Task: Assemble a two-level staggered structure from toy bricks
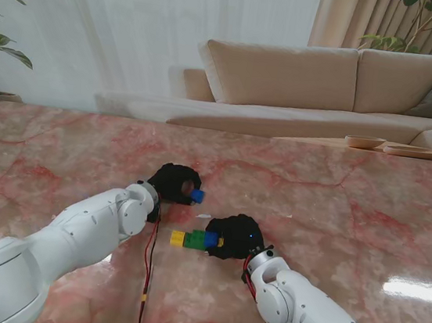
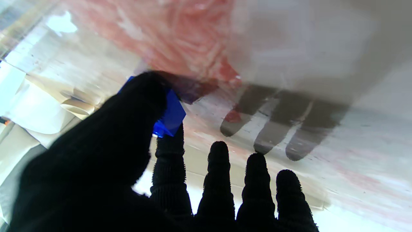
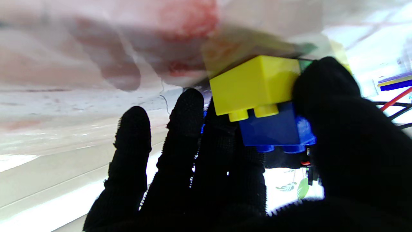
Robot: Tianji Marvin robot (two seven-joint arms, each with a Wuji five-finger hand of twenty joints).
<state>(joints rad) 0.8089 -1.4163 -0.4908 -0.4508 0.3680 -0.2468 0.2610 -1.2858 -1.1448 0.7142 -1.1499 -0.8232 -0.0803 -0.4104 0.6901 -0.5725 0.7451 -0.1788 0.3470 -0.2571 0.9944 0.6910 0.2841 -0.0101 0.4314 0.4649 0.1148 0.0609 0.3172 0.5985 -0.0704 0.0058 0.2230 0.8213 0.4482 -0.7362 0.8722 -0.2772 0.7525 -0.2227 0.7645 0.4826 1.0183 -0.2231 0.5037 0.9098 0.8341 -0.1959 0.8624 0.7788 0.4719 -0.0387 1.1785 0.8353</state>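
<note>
the left hand (image 1: pixel 172 182) is over the pink marble table (image 1: pixel 353 202), farther from me than the other hand. its thumb and first finger pinch a small blue brick (image 1: pixel 197 195); in the left wrist view the same brick (image 2: pixel 169 115) sits between the thumb and the first finger, and the other three fingers (image 2: pixel 219 180) are straight and apart, touching nothing.

the right hand (image 1: pixel 232 236) is nearer to me and to the right, on a short row of bricks lying on the table: a yellow brick (image 1: pixel 178 238) at the left end, a green brick (image 1: pixel 194 239) touching it, then the hand. in the right wrist view the thumb and fingers close on a second blue brick (image 3: pixel 273 129), which is on the studs of another yellow brick (image 3: pixel 254 83).
</note>
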